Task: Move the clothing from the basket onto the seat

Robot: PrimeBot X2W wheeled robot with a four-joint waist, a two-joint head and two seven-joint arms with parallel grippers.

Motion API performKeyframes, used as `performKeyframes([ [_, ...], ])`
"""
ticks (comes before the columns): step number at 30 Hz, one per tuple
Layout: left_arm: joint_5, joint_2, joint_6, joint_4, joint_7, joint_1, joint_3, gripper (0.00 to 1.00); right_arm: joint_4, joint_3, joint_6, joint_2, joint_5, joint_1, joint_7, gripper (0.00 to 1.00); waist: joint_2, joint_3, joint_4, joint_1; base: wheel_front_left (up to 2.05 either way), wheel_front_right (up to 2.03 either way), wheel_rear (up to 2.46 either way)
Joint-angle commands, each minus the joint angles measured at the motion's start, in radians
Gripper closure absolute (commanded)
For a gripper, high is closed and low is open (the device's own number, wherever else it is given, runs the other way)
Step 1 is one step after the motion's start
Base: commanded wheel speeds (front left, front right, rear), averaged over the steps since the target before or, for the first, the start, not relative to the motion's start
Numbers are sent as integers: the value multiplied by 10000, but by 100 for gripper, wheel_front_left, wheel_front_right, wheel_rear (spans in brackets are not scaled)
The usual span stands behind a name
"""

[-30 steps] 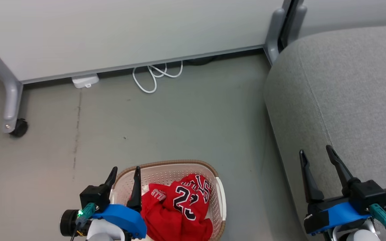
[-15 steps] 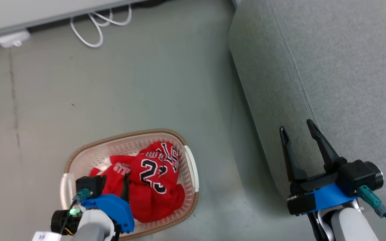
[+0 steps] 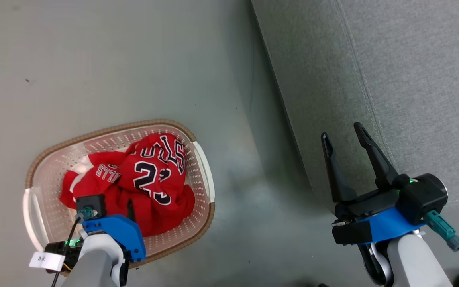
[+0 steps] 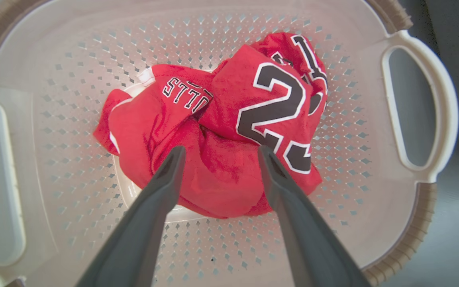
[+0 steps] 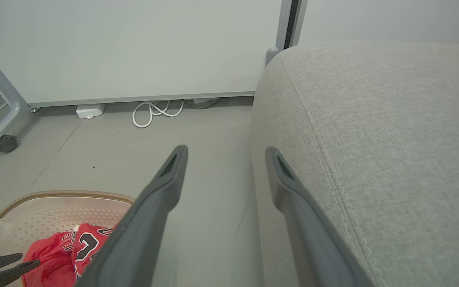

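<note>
Two crumpled red jerseys [image 3: 150, 175] lie in the cream perforated basket [image 3: 110, 129] on the floor at the lower left. My left gripper [image 3: 112, 207] points down into the basket. In the left wrist view the left gripper [image 4: 220, 149] is open, its fingertips just over the red fabric [image 4: 229, 119] with the basket wall [image 4: 74, 79] all around. My right gripper [image 3: 342, 131] is open and holds nothing, hovering at the front edge of the grey seat [image 3: 393, 79]. The right wrist view shows this gripper [image 5: 225, 149], the seat [image 5: 373, 119], the basket [image 5: 54, 211] and the jerseys [image 5: 54, 255].
Bare grey floor [image 3: 233, 159] separates the basket from the seat. In the right wrist view a white panel stands behind on a grey leg [image 5: 2, 99] with a caster [image 5: 5, 143]; a white cable [image 5: 153, 113] and a white adapter [image 5: 90, 111] lie at its foot.
The head camera has tilted down, so the whole picture shifted. My left gripper has dropped into the basket and now points down over the jerseys. The right gripper stays open by the seat.
</note>
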Motion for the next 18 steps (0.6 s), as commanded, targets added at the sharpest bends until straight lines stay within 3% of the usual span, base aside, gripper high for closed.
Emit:
performKeyframes([
  [1,-118,76,187,147,53,-273,80,0,-85,61,5,9,117,-239,-33,0,0,365,-91,-2,0,0,0],
  [11,-581,233,650,746,198,-817,477,0,-351,348,5,9,477,-420,-34,0,0,1180,-243,-2,0,0,0],
  [18,-846,498,695,977,207,-1195,660,0,-450,443,5,9,670,-525,-34,0,0,1779,-430,-2,0,0,0],
])
